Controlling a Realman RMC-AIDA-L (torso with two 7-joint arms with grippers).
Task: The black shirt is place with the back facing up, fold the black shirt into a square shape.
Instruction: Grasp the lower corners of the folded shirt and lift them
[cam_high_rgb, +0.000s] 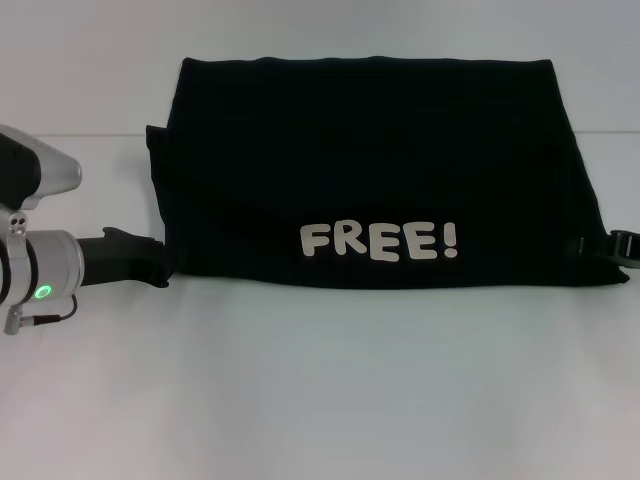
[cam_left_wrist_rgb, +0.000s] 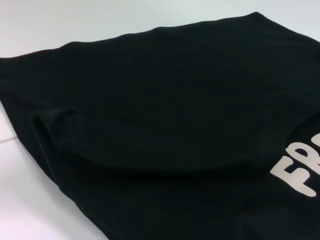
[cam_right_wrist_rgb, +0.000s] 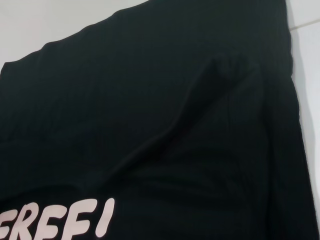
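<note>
The black shirt (cam_high_rgb: 370, 150) lies folded into a wide rectangle on the white table (cam_high_rgb: 320, 400). Pale letters reading "FREE!" (cam_high_rgb: 380, 241) run along its near edge. My left gripper (cam_high_rgb: 158, 262) sits at the shirt's near left corner, touching the fabric edge. At the shirt's near right corner only a small black part of my right gripper (cam_high_rgb: 622, 245) shows, at the picture's edge. The left wrist view is filled by the black shirt (cam_left_wrist_rgb: 165, 100) with a raised crease. In the right wrist view the black shirt (cam_right_wrist_rgb: 150, 100) shows a long diagonal fold.
Bare white tabletop stretches in front of the shirt and to its left. A faint seam line (cam_high_rgb: 110, 137) crosses the table behind the shirt. My left arm's silver wrist (cam_high_rgb: 40, 268) with a green light lies low at the left edge.
</note>
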